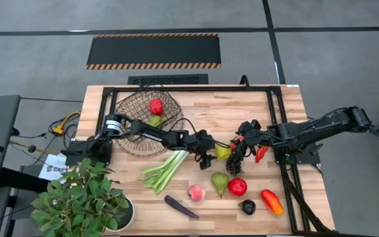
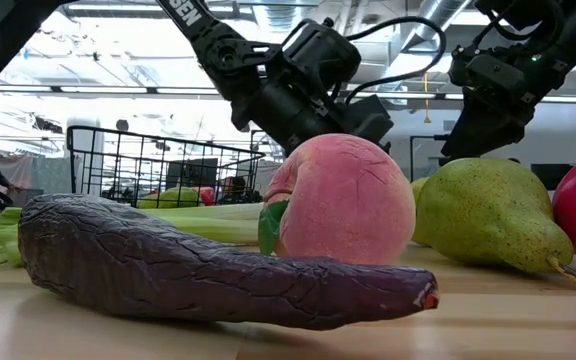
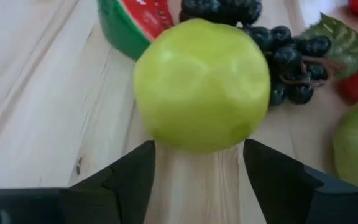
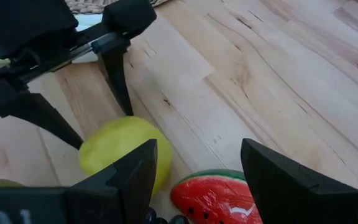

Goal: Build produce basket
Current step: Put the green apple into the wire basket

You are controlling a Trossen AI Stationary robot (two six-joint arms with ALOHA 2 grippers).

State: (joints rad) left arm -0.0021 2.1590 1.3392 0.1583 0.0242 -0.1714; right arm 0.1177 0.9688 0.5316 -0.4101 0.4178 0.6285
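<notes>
The left gripper (image 3: 197,171) has reached across the middle of the wooden table (image 1: 255,105) to a yellow-green fruit (image 3: 202,84), most likely a pear or a green apple. Its two fingers (image 3: 132,180) sit just short of the fruit with the jaws partly apart; the fruit is just ahead of the tips, so they are not squeezing it yet. It looks like the arm is getting ready to grab the fruit so it can go in the basket. The wire basket (image 1: 133,105) is at the far left part of the table, well apart from this fruit, and it already has a red apple (image 1: 156,106) and a green fruit (image 1: 154,121) inside. Just beside the yellow-green fruit are a watermelon slice (image 3: 135,22) and dark grapes (image 3: 278,43). The right gripper (image 4: 197,180) hangs close over the same spot with its jaws apart and nothing in them, so it seems to be waiting. The celery stalk (image 1: 166,168), peach (image 1: 196,193), aubergine (image 1: 180,207), green pear (image 1: 220,182) and another red apple (image 1: 237,187) still lie on the table, nearer the front.
</notes>
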